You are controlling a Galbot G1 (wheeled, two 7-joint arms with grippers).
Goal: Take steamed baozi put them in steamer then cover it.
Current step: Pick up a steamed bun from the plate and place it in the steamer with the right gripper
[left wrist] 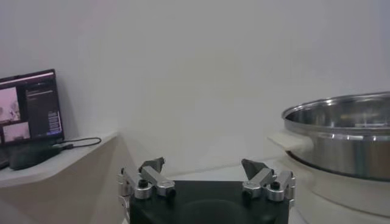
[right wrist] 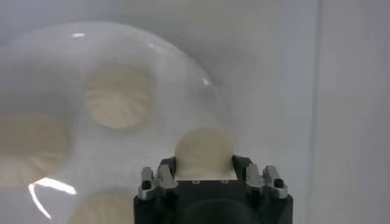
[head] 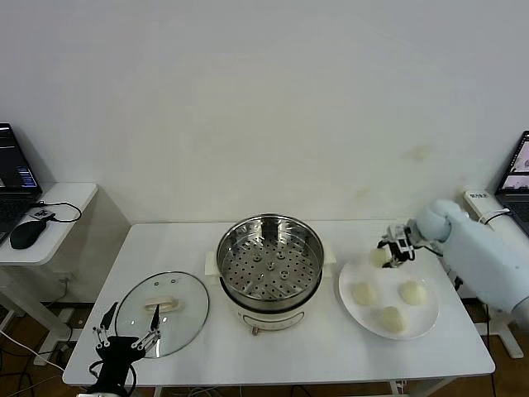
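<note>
- landmark: stainless-steel steamer (head: 270, 258), mid-table on its white base, perforated tray visible inside, no buns in it, uncovered.
- right gripper (head: 387, 255) is to the right of the steamer, over the back rim of the white plate (head: 423, 319).
- its fingers are pinched on one steamed baozi (right wrist: 204, 152); in the right wrist view the bun sits squarely between the two finger pads, pleats facing away.
- three more baozi lie on the plate, nearer the table's front edge than the gripped one: one (head: 364, 293) nearest the steamer, one (head: 412, 292) beyond it, one (head: 393, 318) toward the table's front edge.
- glass lid (head: 161, 313) lies flat on the table to the left of the steamer, cream handle up, just beside the base.
- left gripper (head: 126, 337) is at the lid's front-left edge, well left of the steamer; fingers spread wide, nothing between them.
- left wrist view: steamer wall (left wrist: 341, 137) shows to the right of the spread fingers.
</note>
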